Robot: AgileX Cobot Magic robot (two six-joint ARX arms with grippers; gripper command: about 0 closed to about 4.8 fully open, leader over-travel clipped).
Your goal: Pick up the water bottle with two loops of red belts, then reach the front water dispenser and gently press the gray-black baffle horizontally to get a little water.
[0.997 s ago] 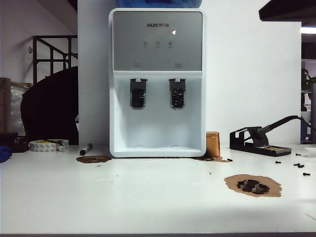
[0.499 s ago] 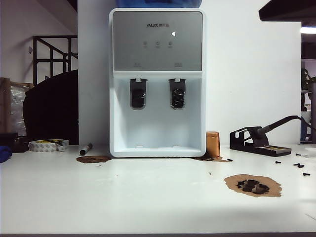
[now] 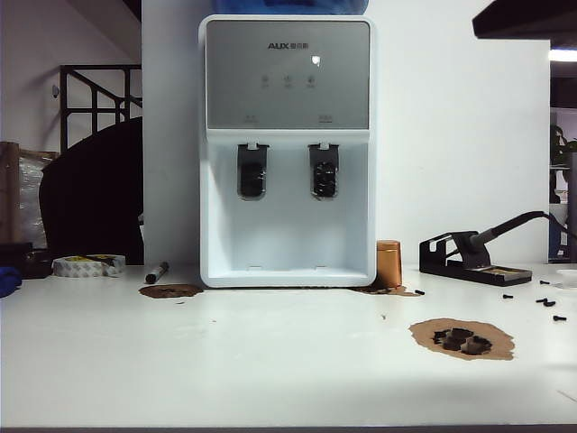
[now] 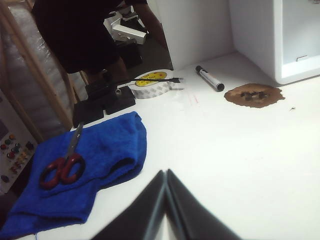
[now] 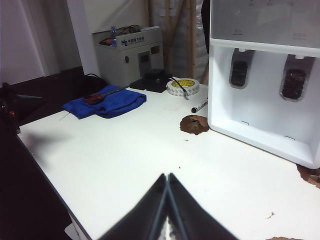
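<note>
lighting is even and moderately bright on the white table (image 3: 270, 361) in all three views; backgrounds at the exterior view's left and the wrist views' edges fall dark. a small glare spot sits on the water dispenser (image 3: 287, 162) panel. shadows are soft. the near gripper tips appear dark and slightly blurred in both wrist views.

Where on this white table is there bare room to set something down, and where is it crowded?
Free: the broad white table in front of the tall white water dispenser, between the brown patch with dark bits and the left edge. Crowded: the right rear, with the black soldering stand and scattered screws; the left rear, with the tape roll and marker.
</note>
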